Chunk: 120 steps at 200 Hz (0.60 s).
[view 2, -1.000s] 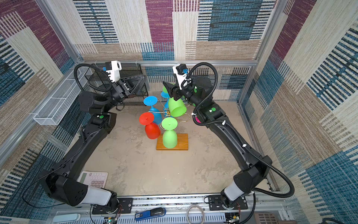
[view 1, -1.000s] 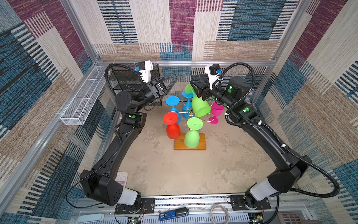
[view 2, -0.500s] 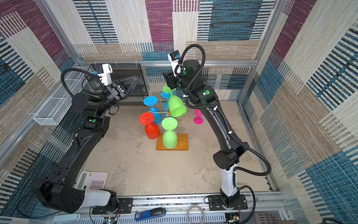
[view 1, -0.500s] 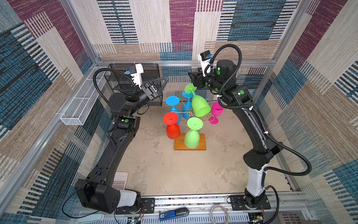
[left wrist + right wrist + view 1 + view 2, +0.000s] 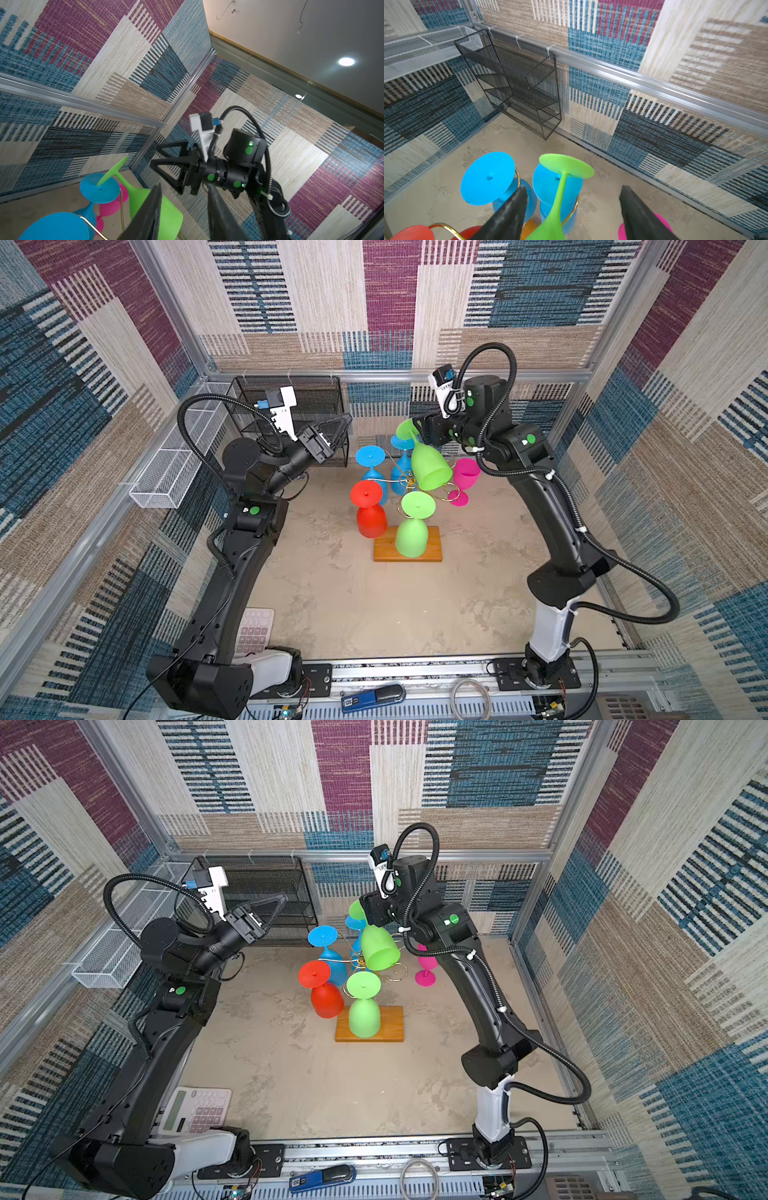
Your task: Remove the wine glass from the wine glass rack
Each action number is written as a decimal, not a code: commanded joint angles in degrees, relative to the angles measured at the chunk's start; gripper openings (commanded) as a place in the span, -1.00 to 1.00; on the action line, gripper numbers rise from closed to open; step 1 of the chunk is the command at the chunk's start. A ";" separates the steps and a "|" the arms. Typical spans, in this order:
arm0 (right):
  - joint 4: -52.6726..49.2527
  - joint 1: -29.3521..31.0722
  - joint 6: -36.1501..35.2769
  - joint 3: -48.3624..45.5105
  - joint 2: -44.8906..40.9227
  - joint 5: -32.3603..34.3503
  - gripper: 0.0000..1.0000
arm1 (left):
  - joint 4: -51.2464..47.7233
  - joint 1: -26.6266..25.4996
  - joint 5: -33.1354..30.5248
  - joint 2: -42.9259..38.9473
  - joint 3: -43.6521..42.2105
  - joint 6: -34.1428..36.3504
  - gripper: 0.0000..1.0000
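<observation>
The wine glass rack (image 5: 432, 551) (image 5: 392, 1028) is a gold wire stand on a wooden base mid-table. Red (image 5: 371, 518), blue (image 5: 371, 460) and green (image 5: 411, 531) glasses hang on it upside down. One green wine glass (image 5: 430, 468) (image 5: 379, 949) sits tilted at the top. Its stem (image 5: 560, 197) is below and beyond the fingers of my right gripper (image 5: 573, 188) (image 5: 411, 430), which stands open and does not touch it. My left gripper (image 5: 184, 186) (image 5: 334, 432) is open and holds nothing, off to the left of the rack.
A pink glass (image 5: 465, 473) stands upright on the table, right of the rack under my right arm. A black mesh shelf (image 5: 291, 398) hangs at the back left and a white mesh basket (image 5: 178, 464) on the left wall. A calculator (image 5: 195, 1115) lies front left.
My right arm has lifted its elbow and stands more upright, its gripper still at the tilted green glass's foot. My left arm has drawn back a little to the left.
</observation>
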 commanded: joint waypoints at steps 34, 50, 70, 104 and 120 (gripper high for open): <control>15.85 0.09 1.12 -29.25 -23.65 2.87 0.36 | -3.22 0.79 -2.07 -0.95 -1.84 5.92 -0.20; 21.37 0.09 0.70 -41.09 -32.62 1.25 0.28 | -3.36 1.06 -2.49 -1.23 -2.18 6.39 -0.19; 24.91 0.09 -0.26 -50.91 -40.95 -0.89 0.19 | -3.41 1.34 -2.72 -1.59 -2.38 6.75 -0.19; 25.87 0.12 -1.85 -59.00 -45.79 -6.78 0.05 | -3.75 1.77 -3.11 -2.02 -2.87 7.07 -0.19; 27.58 0.09 -1.79 -61.67 -46.17 -8.61 0.01 | -4.01 1.87 -3.49 -2.36 -3.23 7.06 -0.18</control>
